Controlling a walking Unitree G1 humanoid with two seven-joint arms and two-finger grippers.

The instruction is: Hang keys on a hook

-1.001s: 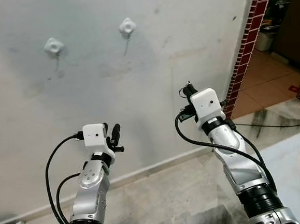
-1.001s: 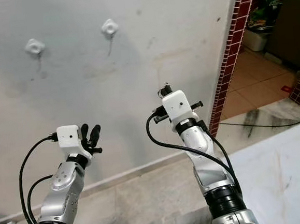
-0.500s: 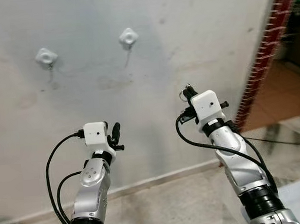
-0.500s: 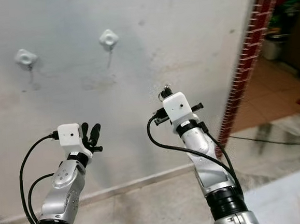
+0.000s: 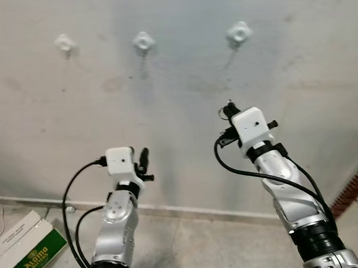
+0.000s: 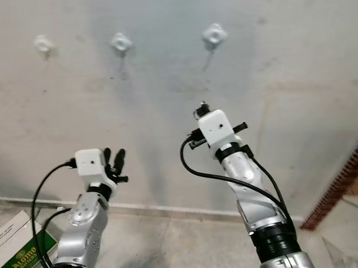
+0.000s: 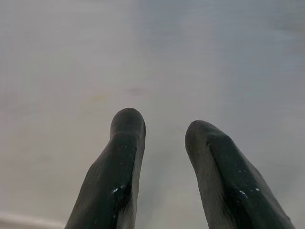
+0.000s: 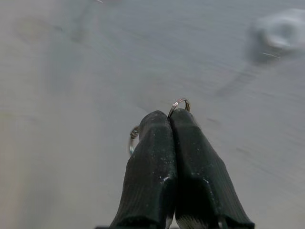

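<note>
Pinching the keys' ring (image 8: pixel 178 103) tight in the right tool (image 8: pixel 170 117), raised below the rightmost hook (image 5: pixel 239 33), as its wrist camera reveals. Holding the left tool (image 7: pixel 164 130) narrowly parted, empty. Lying far left: box (image 5: pixel 25 248) reading "ALOMO".

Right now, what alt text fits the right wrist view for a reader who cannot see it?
The right gripper has its two black fingers pressed shut on a metal key ring that pokes out at the tips, pointed at a pale grey wall. A blurred white hook sits on the wall beyond.
</note>
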